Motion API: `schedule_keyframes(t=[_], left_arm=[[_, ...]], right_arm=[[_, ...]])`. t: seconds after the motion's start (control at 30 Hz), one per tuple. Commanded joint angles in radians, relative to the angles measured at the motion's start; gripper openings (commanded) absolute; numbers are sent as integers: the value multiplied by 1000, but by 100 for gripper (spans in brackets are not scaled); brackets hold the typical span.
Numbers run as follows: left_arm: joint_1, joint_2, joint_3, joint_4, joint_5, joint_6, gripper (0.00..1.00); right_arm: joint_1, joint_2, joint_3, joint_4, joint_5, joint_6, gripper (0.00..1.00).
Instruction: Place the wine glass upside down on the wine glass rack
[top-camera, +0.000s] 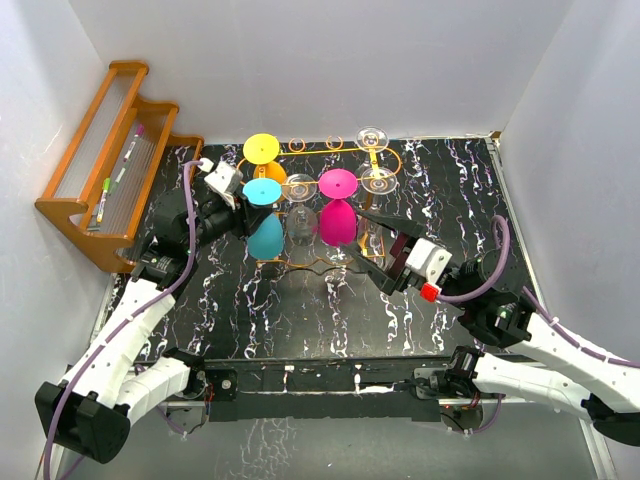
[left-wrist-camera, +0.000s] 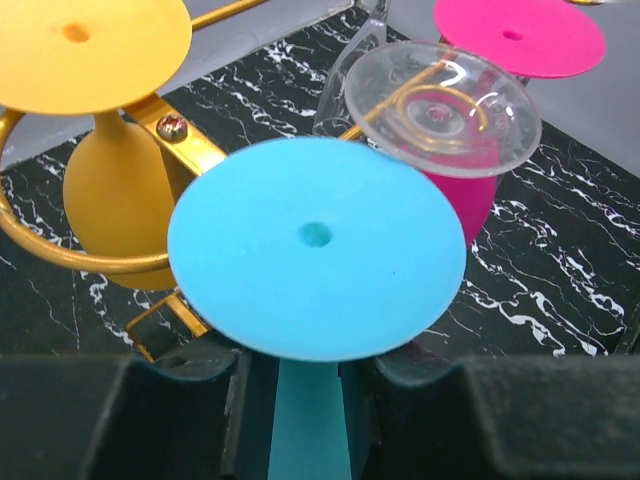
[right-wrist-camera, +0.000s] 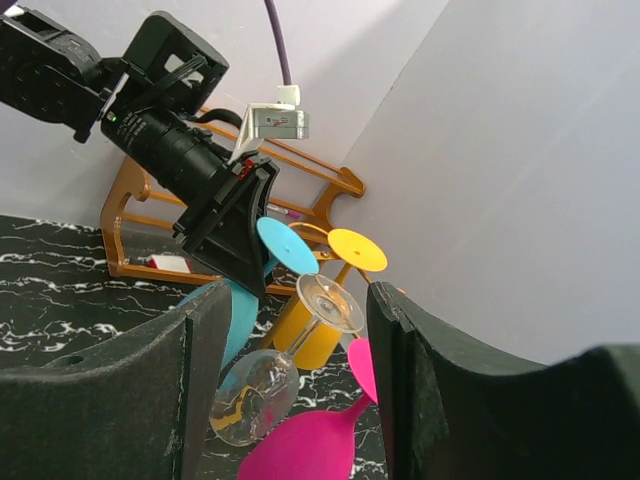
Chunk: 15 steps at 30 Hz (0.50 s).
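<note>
The orange-gold wire wine glass rack (top-camera: 385, 157) stands at the back middle of the table. Yellow (top-camera: 262, 149), clear (top-camera: 300, 186) and magenta (top-camera: 337, 183) glasses hang on it upside down. My left gripper (top-camera: 238, 195) is shut on the stem (left-wrist-camera: 310, 420) of a cyan wine glass (top-camera: 263, 191). The glass is held base up at the rack's left front, beside the yellow glass (left-wrist-camera: 90, 45) and a gold rack bar (left-wrist-camera: 190, 140). My right gripper (top-camera: 372, 245) is open and empty, right of the magenta glass. Its fingers (right-wrist-camera: 110, 400) frame the clear glass (right-wrist-camera: 265, 395).
A brown wooden stepped rack (top-camera: 110, 160) holding pens leans on the left wall. Two more clear glasses (top-camera: 377, 180) hang at the wire rack's right end. White walls enclose the black marbled table (top-camera: 300, 310).
</note>
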<state>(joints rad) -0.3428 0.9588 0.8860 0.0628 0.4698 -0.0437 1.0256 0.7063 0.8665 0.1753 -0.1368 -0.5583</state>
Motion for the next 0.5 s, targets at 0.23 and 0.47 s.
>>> schedule_keyframes(t=[0.23,0.47], left_arm=[[-4,-42,-1,-50,-39,17,35],[-4,-57,12,-95,-63,36,36]], right_arm=[[-3,-8,-14,3,-7,31,59],[-3,-12,-9,-15,3,28,60]])
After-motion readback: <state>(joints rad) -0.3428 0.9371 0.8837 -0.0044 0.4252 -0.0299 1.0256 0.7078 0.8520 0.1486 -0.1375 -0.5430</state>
